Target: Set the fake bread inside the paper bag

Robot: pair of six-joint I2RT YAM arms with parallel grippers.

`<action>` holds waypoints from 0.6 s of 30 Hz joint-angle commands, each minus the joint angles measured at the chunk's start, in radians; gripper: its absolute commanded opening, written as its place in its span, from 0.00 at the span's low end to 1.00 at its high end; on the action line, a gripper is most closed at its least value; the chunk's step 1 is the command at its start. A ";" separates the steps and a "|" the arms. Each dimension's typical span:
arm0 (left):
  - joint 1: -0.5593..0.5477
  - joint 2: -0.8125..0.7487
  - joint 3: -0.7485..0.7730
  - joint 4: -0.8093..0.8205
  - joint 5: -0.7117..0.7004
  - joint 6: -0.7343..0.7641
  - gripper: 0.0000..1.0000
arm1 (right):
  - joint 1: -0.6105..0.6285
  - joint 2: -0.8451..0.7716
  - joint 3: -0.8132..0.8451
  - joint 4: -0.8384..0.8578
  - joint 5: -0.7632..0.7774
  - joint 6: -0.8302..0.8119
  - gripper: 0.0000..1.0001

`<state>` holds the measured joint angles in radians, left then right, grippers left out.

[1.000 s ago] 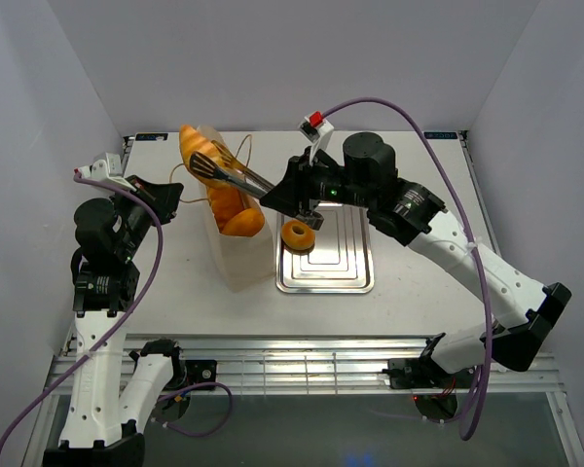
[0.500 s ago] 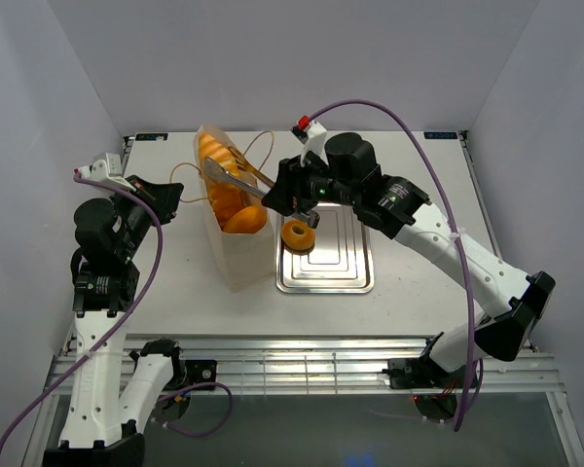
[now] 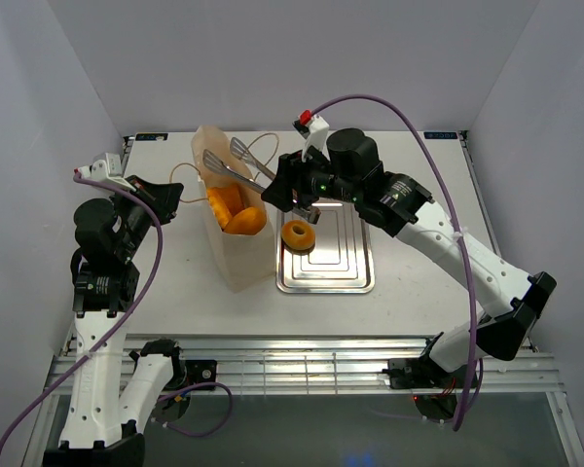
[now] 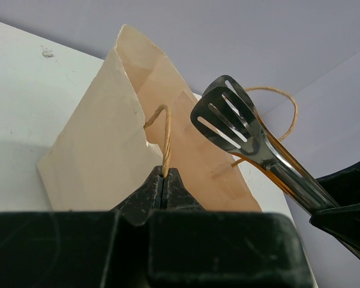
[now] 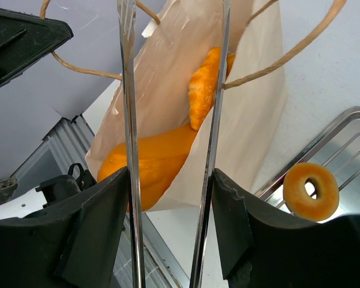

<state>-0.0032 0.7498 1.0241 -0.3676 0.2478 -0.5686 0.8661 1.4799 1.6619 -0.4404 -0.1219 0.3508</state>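
The cream paper bag [image 3: 236, 243] stands left of the tray, its mouth held wide. Orange bread [image 3: 236, 209] lies inside it; in the right wrist view the baguette [image 5: 205, 90] and a larger piece [image 5: 156, 165] show in the bag [image 5: 252, 114]. The ring doughnut [image 3: 298, 234] sits on the silver tray [image 3: 346, 277], also seen in the right wrist view [image 5: 312, 191]. My right gripper [image 3: 294, 195] is part open around the metal tongs [image 3: 232, 163], whose spread, empty blades hang over the bag mouth. My left gripper [image 4: 163, 180] is shut on the bag's string handle [image 4: 165, 141].
The tongs' slotted blade [image 4: 228, 120] sits close above the bag [image 4: 108, 156] in the left wrist view. Grey walls close in the table [image 3: 409, 195] on three sides. A metal rail runs along the near edge [image 3: 302, 365].
The baguette has dropped from the tongs down into the bag. The tongs have opened and now hang empty over the bag mouth. The left arm has not moved.
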 commanded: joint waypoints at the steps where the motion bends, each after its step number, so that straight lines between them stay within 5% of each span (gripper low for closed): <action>1: 0.002 -0.018 0.018 -0.017 0.010 0.004 0.00 | 0.005 -0.009 0.049 0.038 0.008 -0.024 0.60; 10: 0.002 -0.018 0.013 -0.022 0.008 0.006 0.00 | 0.007 -0.096 0.093 0.048 0.007 -0.041 0.59; 18: 0.002 -0.018 0.007 -0.016 0.013 0.001 0.00 | 0.007 -0.262 0.125 -0.006 0.237 -0.127 0.61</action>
<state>-0.0032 0.7422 1.0241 -0.3744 0.2478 -0.5686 0.8661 1.2987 1.7325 -0.4698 -0.0257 0.2863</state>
